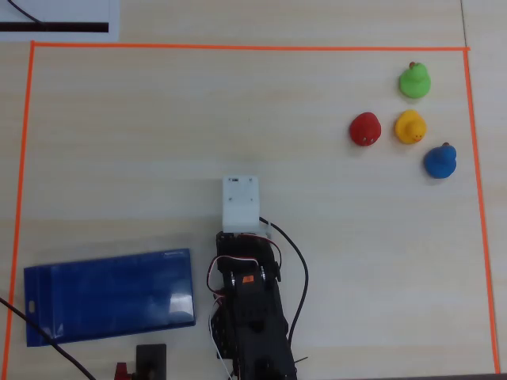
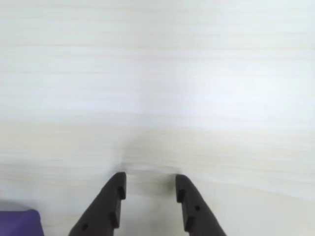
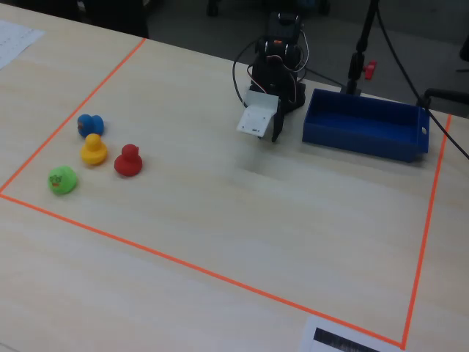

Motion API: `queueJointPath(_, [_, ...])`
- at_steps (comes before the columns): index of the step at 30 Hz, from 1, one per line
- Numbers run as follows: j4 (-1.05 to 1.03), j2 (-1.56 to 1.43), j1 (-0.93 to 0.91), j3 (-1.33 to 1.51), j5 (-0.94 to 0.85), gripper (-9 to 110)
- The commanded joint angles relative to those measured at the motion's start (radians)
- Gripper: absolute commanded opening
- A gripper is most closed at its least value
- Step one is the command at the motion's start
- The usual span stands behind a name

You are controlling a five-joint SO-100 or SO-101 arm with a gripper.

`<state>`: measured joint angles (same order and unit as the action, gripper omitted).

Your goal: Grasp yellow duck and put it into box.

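The yellow duck (image 1: 410,127) stands at the right of the overhead view among three other ducks, and at the left of the fixed view (image 3: 93,149). The dark-blue box (image 1: 109,297) lies at the lower left of the overhead view, beside the arm's base, and shows as an open tray (image 3: 359,137) in the fixed view. My gripper (image 2: 150,179) is open over bare table with nothing between its black fingers. In the fixed view the gripper (image 3: 275,128) hangs just left of the box, far from the ducks. A corner of the box (image 2: 17,223) shows in the wrist view.
A red duck (image 1: 365,129), a green duck (image 1: 413,81) and a blue duck (image 1: 440,161) stand close around the yellow one. Orange tape (image 1: 238,46) frames the work area. Cables (image 1: 299,277) run by the arm, and a black stand (image 3: 359,51) rises behind the box.
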<state>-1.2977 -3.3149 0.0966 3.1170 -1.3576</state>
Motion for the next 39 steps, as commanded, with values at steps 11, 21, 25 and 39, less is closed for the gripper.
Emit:
queueJointPath(11, [-0.017,0.005,-0.006,-0.006,0.005,12])
queueJointPath(21, [-0.017,0.005,-0.006,-0.006,0.005,12])
queueJointPath(25, [-0.017,0.005,0.012,-0.006,0.002,8])
queueJointPath(39, [0.152,0.005,-0.011,-0.006,-0.164,0])
